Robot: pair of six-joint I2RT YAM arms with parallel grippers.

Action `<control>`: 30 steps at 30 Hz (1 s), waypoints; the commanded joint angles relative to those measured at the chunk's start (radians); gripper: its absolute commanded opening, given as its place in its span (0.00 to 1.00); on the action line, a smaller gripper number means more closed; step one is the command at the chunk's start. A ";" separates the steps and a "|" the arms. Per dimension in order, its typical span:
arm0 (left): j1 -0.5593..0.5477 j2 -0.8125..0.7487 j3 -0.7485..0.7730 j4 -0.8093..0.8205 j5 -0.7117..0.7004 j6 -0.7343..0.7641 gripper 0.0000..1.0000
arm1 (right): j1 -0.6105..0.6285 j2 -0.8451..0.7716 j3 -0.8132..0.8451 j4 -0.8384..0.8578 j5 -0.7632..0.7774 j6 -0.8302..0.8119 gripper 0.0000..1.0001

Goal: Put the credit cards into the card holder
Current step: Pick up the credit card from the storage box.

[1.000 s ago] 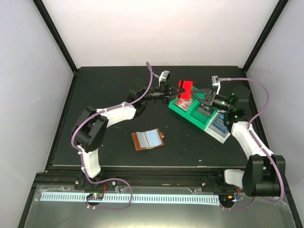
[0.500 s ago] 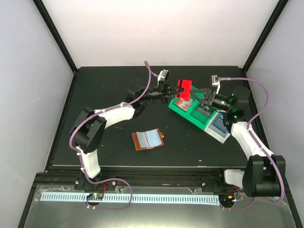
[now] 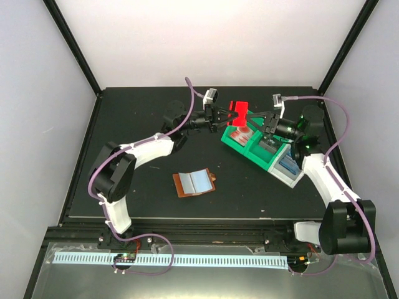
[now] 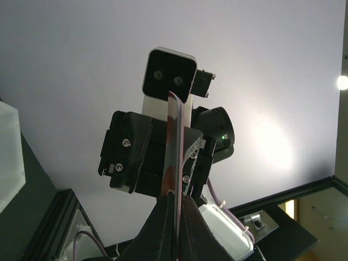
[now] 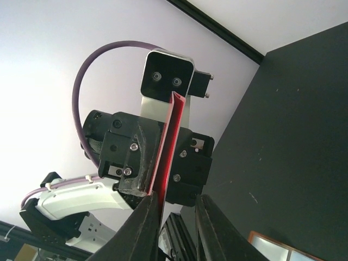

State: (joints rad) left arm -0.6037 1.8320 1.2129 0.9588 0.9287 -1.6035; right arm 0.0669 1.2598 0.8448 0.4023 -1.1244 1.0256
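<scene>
A red credit card [image 3: 239, 111] is held up in the air above the green bin [image 3: 248, 149]. My left gripper [image 3: 225, 115] is shut on it; the left wrist view shows the card [image 4: 173, 141] edge-on between its closed fingers, with the gripper [image 4: 178, 211] pinching its lower end. My right gripper [image 3: 252, 119] faces it from the other side with jaws apart. In the right wrist view the card [image 5: 169, 141] lies against one finger of the right gripper [image 5: 176, 204], with a gap to the other. The brown card holder [image 3: 195, 182] lies open on the mat.
The green bin holds more cards [image 3: 240, 133]. A pale grey bin [image 3: 290, 176] with blue cards stands beside it on the right. A corner of the card holder [image 5: 283, 249] shows in the right wrist view. Black frame posts stand at the back corners.
Both grippers and the red card have risen and shifted slightly back and left, away from the green bin.
</scene>
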 commanded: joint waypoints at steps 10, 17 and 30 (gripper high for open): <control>-0.021 -0.110 0.008 -0.058 0.051 0.148 0.02 | 0.074 0.077 0.079 0.017 -0.008 0.073 0.19; -0.015 -0.112 -0.005 -0.077 0.044 0.154 0.01 | 0.074 0.077 0.112 0.046 -0.018 0.105 0.02; 0.031 -0.092 -0.109 0.000 0.012 0.060 0.11 | 0.072 0.065 0.213 -0.113 0.096 0.144 0.01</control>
State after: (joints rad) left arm -0.5816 1.7447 1.1343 0.8986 0.9249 -1.4960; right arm 0.1349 1.3235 1.0054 0.3344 -1.0767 1.1423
